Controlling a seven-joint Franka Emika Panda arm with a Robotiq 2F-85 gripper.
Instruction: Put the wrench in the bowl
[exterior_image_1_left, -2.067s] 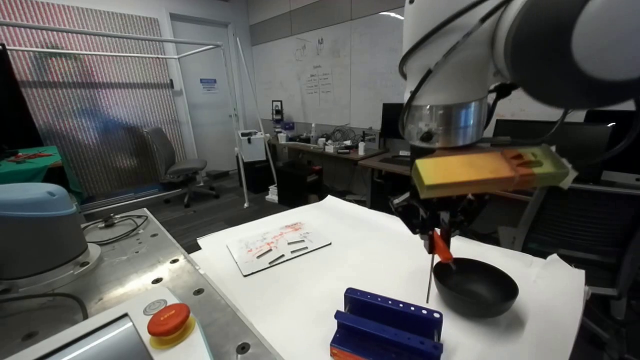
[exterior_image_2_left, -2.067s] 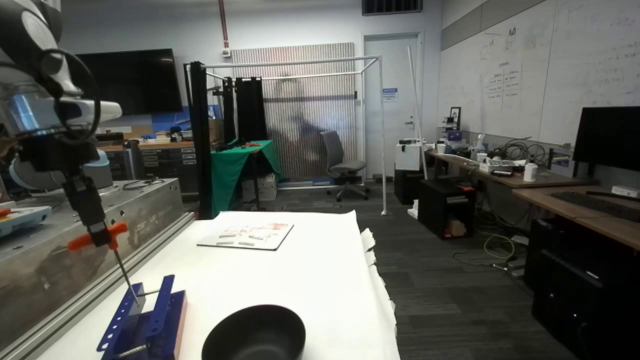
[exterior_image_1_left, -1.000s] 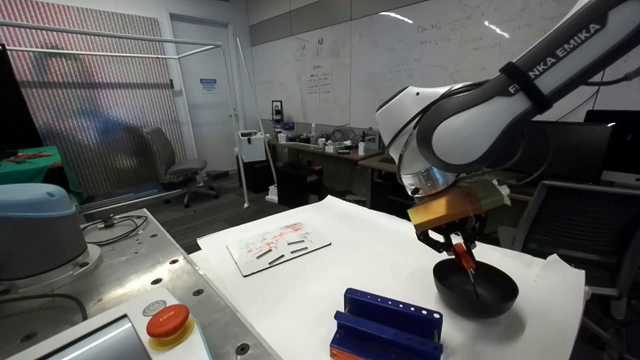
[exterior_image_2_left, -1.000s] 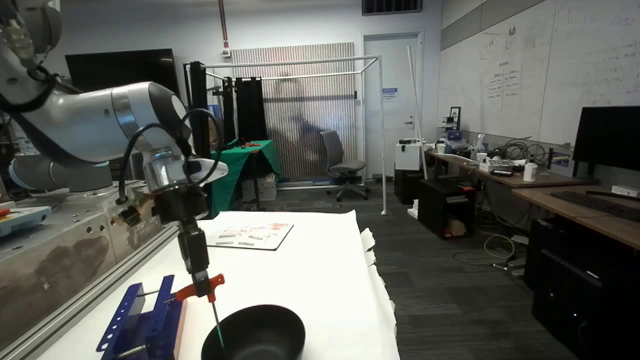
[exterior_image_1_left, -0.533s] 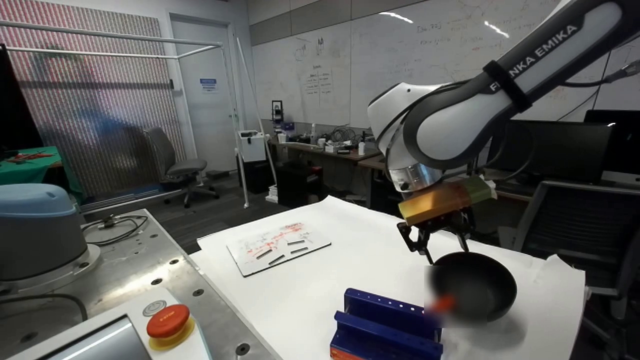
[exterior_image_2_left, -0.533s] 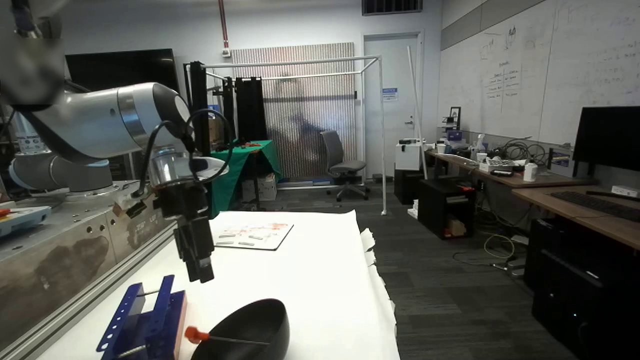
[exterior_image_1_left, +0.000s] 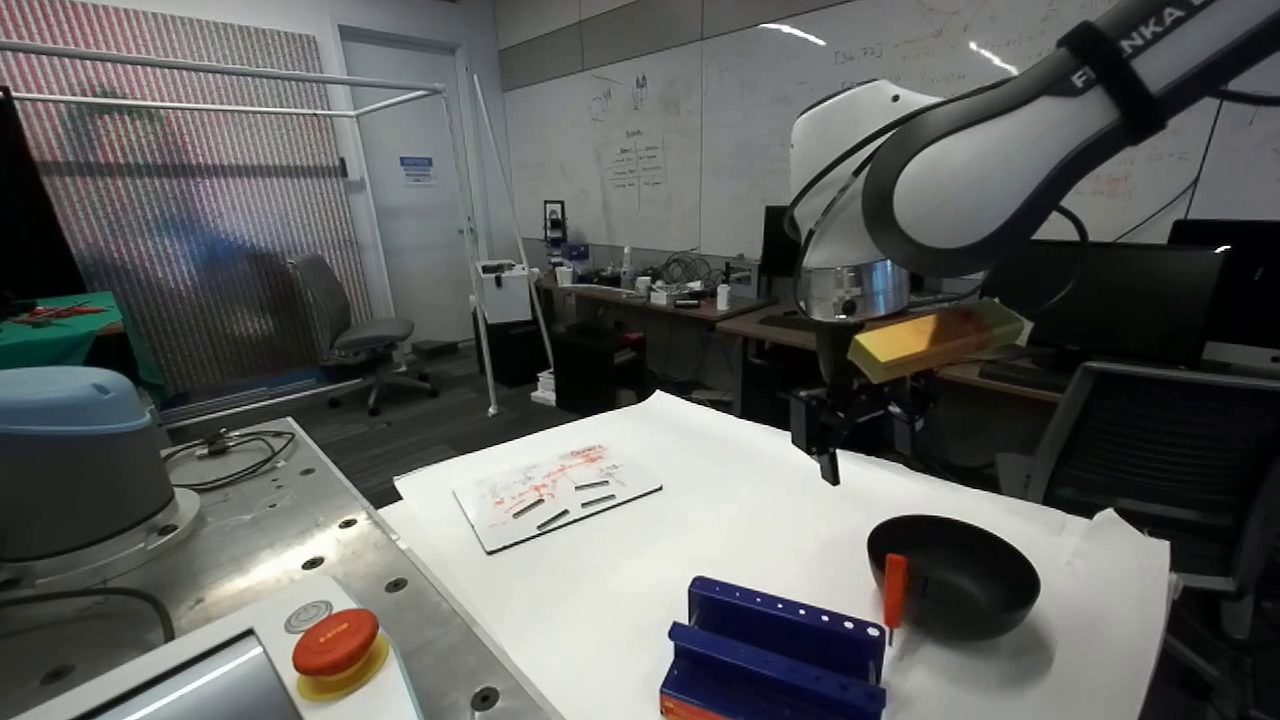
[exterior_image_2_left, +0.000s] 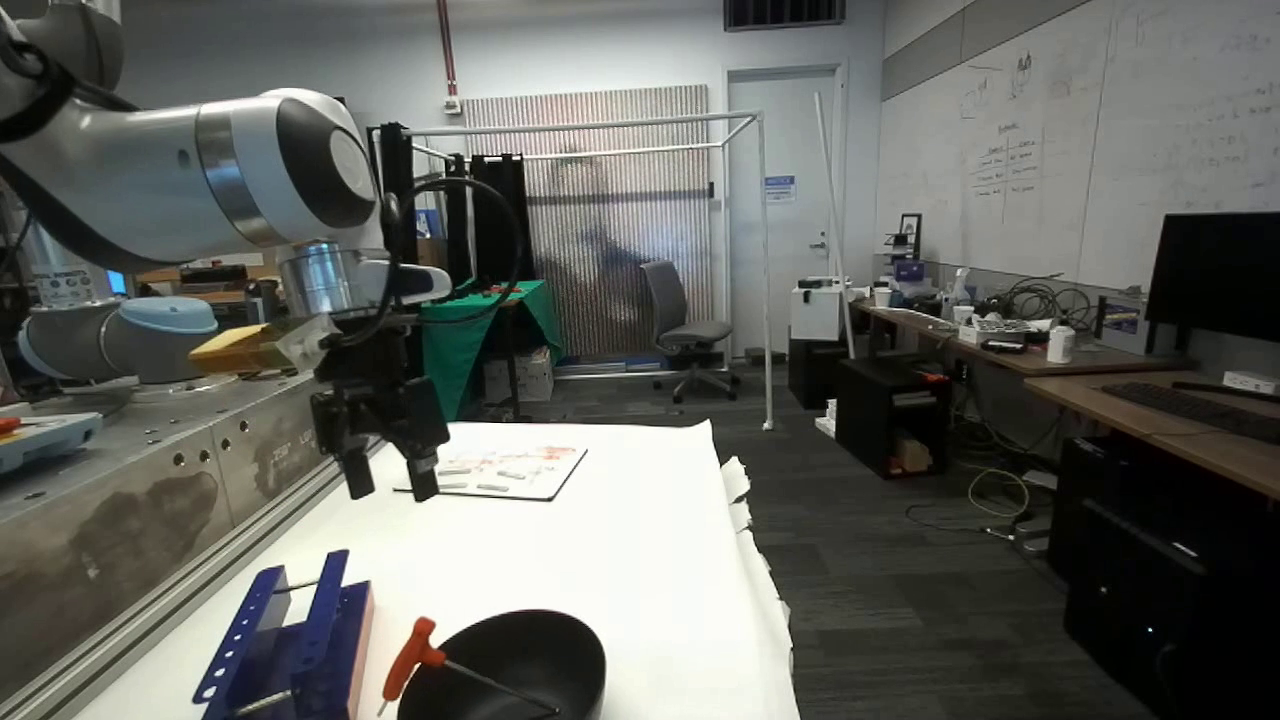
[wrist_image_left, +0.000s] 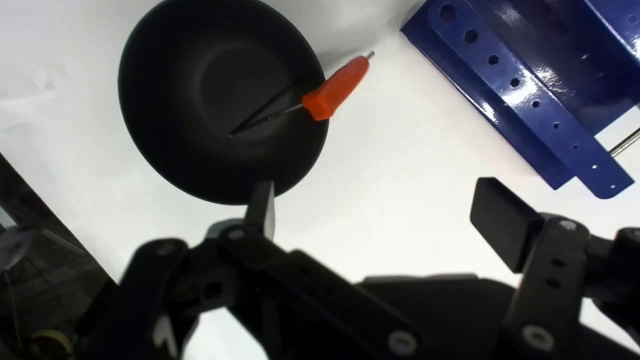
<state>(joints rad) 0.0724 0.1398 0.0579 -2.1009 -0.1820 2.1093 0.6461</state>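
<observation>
The wrench, a T-handled hex key with an orange grip (wrist_image_left: 337, 90), leans across the rim of the black bowl (wrist_image_left: 165, 145). Its thin metal shaft reaches down inside the bowl, while the orange handle (exterior_image_2_left: 410, 655) sticks out over the edge on the side facing the blue stand. In both exterior views the bowl (exterior_image_1_left: 985, 590) sits upright on the white table covering. Above the table and clear of the bowl hangs my gripper (exterior_image_2_left: 392, 490), its jaws wide apart. Only white table surface shows between the finger pads in the wrist view.
A blue stand (exterior_image_1_left: 775, 660) with a row of holes stands close beside the bowl. Farther off, a marked white panel (exterior_image_1_left: 560, 500) holds several small dark strips. A metal bench (exterior_image_2_left: 200, 500) runs along the table's side, and an office chair (exterior_image_1_left: 1150, 480) stands behind it.
My gripper was shut on the wrench handle over the bowl; it has opened, let go and risen. The wrench dropped onto the rim, and the bowl tipped briefly, then settled level.
</observation>
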